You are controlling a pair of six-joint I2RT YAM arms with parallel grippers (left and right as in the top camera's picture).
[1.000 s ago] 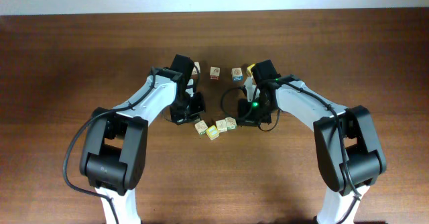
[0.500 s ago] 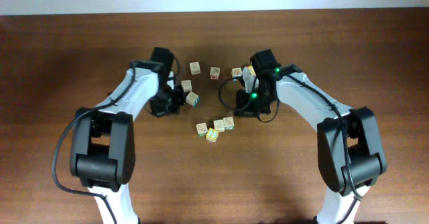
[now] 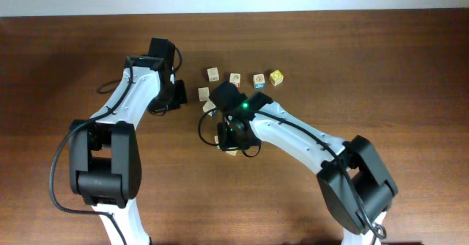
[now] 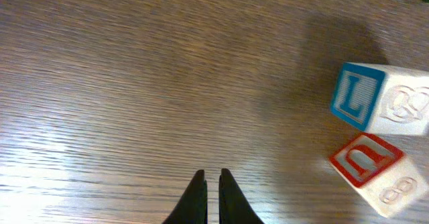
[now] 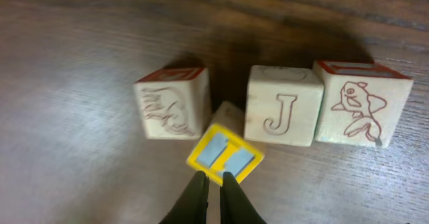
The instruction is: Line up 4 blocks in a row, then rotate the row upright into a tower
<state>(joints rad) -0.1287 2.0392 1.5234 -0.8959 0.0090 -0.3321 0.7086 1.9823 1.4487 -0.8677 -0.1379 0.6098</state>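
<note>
right claw [image 5: 209, 178]: nearly closed, thin slit between tips, holds nothing; low over the block cluster
nearest block: yellow block [image 5: 224, 155] just at 12 o'clock of the tips, turned cornerwise, yellow-framed blue face up
around it: animal block [image 5: 171, 102] at 11 o'clock, J block [image 5: 280, 113] at 1 o'clock, fish block [image 5: 362, 110] at 2 o'clock; J and fish side by side, touching; yellow one tucked in front of the gap, contact unclear
left claw [image 4: 208, 177]: nearly closed too, empty, over bare tabletop [image 3: 366, 54]
left side blocks: L block [image 4: 358, 96] at 2 o'clock, red block [image 4: 365, 160] at 3 o'clock, both apart from the tips
overhead: back row [image 3: 235, 78] of loose blocks at 12 o'clock of the right arm; cluster mostly hidden under that arm
handling (judgement): wooden cubes, light, rigid, not fragile; smooth faces may slide or skid if nudged; far smaller than the claw
where to grip (judgement): two opposite flat side faces, mid-height; claw must open first; yellow one needs squaring to its faces, neighbours crowd it
</note>
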